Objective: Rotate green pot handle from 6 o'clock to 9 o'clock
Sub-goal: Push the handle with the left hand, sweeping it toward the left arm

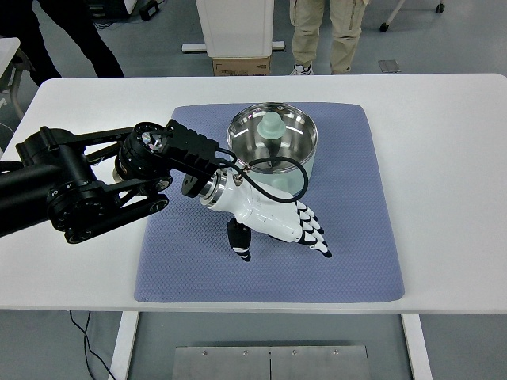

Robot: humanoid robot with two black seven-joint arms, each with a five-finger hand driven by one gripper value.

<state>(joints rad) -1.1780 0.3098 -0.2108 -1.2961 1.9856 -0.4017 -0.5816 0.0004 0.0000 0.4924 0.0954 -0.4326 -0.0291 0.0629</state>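
One arm working: left hand (273,222) at pot's 6 o'clock, fingers extended, relaxed, gripping nothing. Green pot (272,142) sits at 12 o'clock area of blue mat (348,237); handle hidden under hand. Risk: loose contact slips off handle, or push drags whole pot across mat.

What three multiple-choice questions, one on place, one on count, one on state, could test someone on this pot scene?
1. Where does the shiny steel pot with the pale green knob stand?
A. on the blue-grey quilted mat
B. on the bare white table
C. on the floor

2. How many robot hands show?
A. none
B. one
C. two

3. The left hand is
A. gripping the knob
B. open below the pot
C. holding a cup

Answers: 1 A, the mat lies under the pot; 2 B, only the left arm enters; 3 B, its fingers are extended and hold nothing.
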